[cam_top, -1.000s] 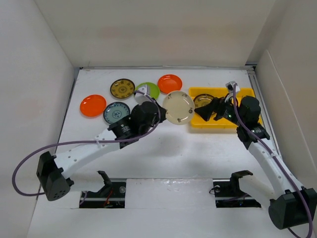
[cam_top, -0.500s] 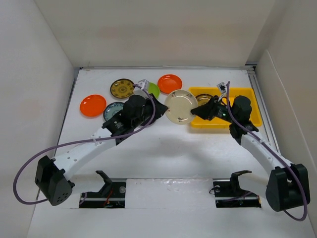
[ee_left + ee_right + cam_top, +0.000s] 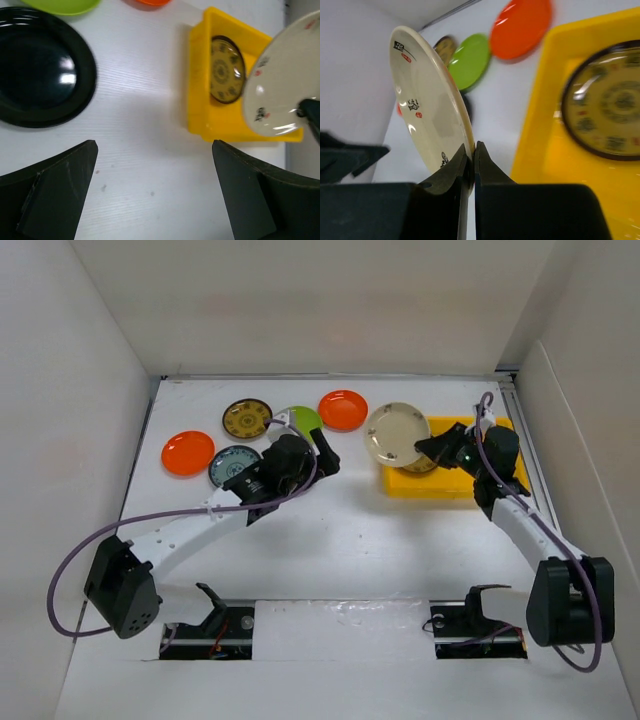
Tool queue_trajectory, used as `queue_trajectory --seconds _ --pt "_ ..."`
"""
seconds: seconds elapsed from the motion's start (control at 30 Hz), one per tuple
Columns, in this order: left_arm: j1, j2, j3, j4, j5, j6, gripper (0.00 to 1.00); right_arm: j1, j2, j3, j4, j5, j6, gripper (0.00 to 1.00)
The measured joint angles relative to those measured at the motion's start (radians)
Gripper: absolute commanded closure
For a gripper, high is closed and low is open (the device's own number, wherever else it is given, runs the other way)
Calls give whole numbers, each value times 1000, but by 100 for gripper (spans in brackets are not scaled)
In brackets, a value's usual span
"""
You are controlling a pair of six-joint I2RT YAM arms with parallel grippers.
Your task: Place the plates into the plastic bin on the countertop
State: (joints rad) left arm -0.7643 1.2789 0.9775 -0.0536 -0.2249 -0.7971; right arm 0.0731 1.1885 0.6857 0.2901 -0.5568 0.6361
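- The cream plate (image 3: 397, 434) is up off the counter (image 3: 340, 540), tilted on edge, over the 9 o'clock end of the yellow plastic bin (image 3: 445, 486).
- The right claw (image 3: 428, 447) is clamped tight on that plate's rim. In the right wrist view its two fingers pinch the lower edge of the plate (image 3: 427, 100).
- The bin sits toward the counter's 2 o'clock corner. A dark plate with gold pattern (image 3: 226, 70) lies flat inside it, near the 9 o'clock wall.
- The left claw (image 3: 325, 455) is spread wide with nothing between its fingers. It hangs over the counter at about 9 o'clock from the bin, well apart from it.
- A black plate (image 3: 40, 75) lies on the counter just beside the left claw.
- The other loose plates lie at 9 to 10 o'clock from the bin:
  - an orange plate (image 3: 342, 409) nearest it;
  - then a lime green plate (image 3: 303, 420);
  - a second dark gold-patterned plate (image 3: 247, 418);
  - a teal patterned plate (image 3: 232, 466);
  - a second orange plate (image 3: 188, 452) farthest out.
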Motion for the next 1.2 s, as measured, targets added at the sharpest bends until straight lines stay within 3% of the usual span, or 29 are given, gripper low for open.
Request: queue_trajectory --seconds 0.23,0.5,0.57,0.63,0.77,1.2 --pt "1 12 -5 -111 -175 -47 0 -149 201 55 -54 146 -21 100" --pt "26 12 -68 -148 -208 -70 0 -186 462 136 -77 161 -37 98" --pt "27 12 -80 -158 -211 -73 0 -186 484 140 -77 159 -36 68" --pt "26 12 -92 -166 -211 -76 0 -186 491 145 -74 158 -31 27" --pt "26 11 -125 -174 -212 -85 0 -183 475 151 -76 177 -32 0" --pt "72 72 -165 -139 -227 -193 0 -29 82 143 -158 329 -61 0"
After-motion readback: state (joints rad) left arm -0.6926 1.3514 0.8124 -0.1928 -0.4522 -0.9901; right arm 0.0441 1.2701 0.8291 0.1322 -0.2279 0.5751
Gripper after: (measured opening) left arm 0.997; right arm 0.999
